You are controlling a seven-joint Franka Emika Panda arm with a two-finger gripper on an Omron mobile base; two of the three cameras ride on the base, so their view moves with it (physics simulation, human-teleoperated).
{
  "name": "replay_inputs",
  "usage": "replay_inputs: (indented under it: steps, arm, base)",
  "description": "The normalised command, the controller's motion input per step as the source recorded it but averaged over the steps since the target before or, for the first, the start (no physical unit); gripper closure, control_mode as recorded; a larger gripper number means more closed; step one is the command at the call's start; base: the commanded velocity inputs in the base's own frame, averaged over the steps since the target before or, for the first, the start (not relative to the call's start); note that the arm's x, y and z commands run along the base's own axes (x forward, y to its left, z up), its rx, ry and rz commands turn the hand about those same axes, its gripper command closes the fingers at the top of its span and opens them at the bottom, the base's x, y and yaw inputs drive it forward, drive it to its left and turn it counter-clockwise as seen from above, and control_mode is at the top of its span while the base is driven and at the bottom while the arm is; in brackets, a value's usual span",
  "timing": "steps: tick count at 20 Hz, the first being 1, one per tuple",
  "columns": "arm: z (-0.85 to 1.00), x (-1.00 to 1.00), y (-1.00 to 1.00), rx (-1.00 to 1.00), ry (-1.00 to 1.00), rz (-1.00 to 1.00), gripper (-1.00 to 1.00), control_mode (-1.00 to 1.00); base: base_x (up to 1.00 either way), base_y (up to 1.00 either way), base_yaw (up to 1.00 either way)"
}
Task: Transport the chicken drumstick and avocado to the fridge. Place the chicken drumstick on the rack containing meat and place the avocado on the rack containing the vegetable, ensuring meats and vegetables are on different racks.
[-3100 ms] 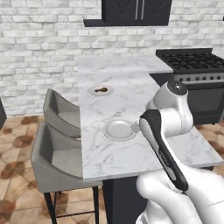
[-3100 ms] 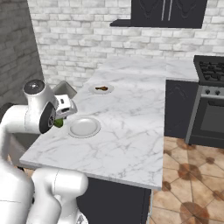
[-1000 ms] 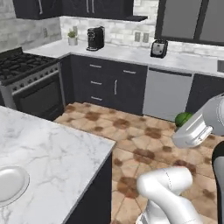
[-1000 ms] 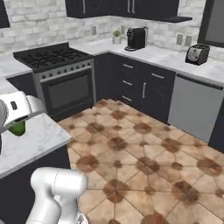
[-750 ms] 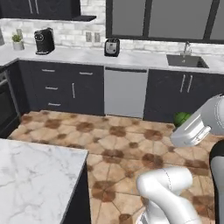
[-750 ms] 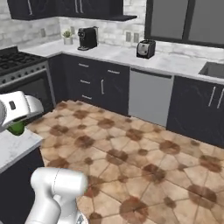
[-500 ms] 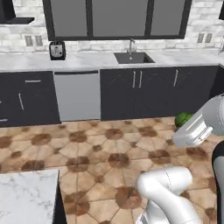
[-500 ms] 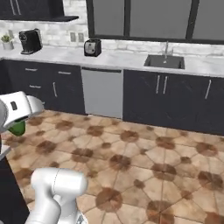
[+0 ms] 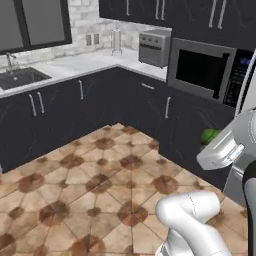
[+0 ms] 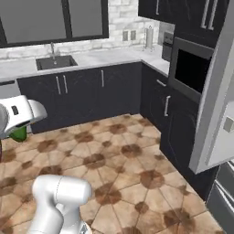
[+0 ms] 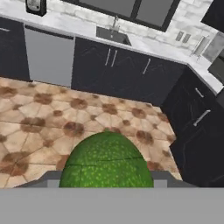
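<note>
The avocado (image 11: 106,161) sits clamped in the gripper (image 9: 216,145); the right base view adds the fridge (image 10: 215,109).

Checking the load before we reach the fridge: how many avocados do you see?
1. The avocado sits in the gripper, also showing beside the hand in both base views. Others could be hidden out of frame.

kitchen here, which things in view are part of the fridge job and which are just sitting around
Part of the job:
- avocado, held in the gripper
- fridge, its grey door at the right edge of the right base view

Just sitting around:
- sink in the counter
- built-in oven
- toaster oven on the counter
- paper towel roll
</note>
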Motion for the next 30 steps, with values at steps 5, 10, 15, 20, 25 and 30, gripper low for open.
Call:
replay_inputs:
  steps: [5, 10, 15, 20, 25, 30]
  arm:
    - [0.00, 0.00, 0.00, 0.00, 0.00, 0.00, 1.00, 1.00]
    - [0.00, 0.00, 0.00, 0.00, 0.00, 0.00, 1.00, 1.00]
    - [0.00, 0.00, 0.00, 0.00, 0.00, 0.00, 1.00, 1.00]
    - [0.00, 0.00, 0.00, 0.00, 0.00, 0.00, 1.00, 1.00]
    - [0.00, 0.00, 0.00, 0.00, 0.00, 0.00, 1.00, 1.00]
    - [0.00, 0.00, 0.00, 0.00, 0.00, 0.00, 1.00, 1.00]
  base:
    - [-0.37, 0.31, -0.59]
    - [-0.26, -0.20, -0.40]
    - [0.05, -0.94, -0.57]
    - [-0.04, -0.97, -0.44]
    - [0.04, 0.06, -0.27]
    - [0.01, 0.44, -0.44]
